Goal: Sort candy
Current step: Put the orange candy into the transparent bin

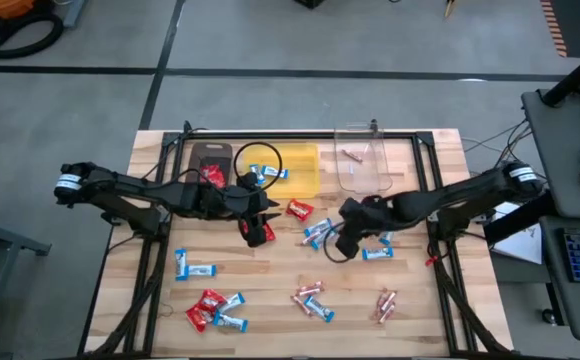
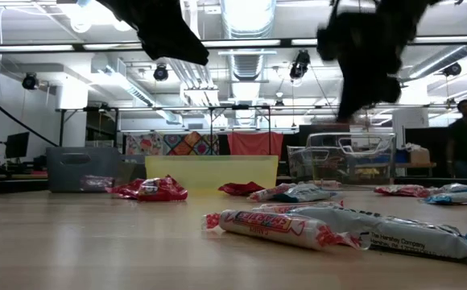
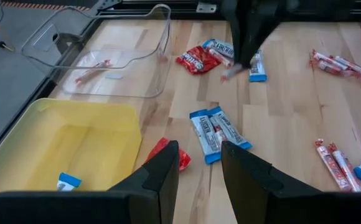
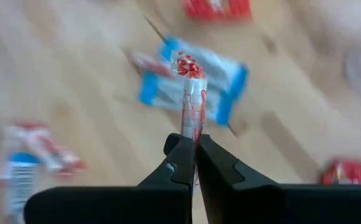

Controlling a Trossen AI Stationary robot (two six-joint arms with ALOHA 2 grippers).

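above the middle of the table, a slim pink stick (image 4: 192,99) stands pinched between the closed fingers of the right gripper (image 4: 195,149), lifted over a blue-and-white bar (image 4: 193,87). more candy lies scattered on the wood. the left gripper (image 3: 199,158) hangs slightly open and empty beside the yellow bin (image 3: 56,149), over a red packet (image 3: 182,159).

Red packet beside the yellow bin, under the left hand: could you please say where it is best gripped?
Probably across its short width, from straight above: the red packet lies flat on the wood by the yellow bin, with the open left hand over it.
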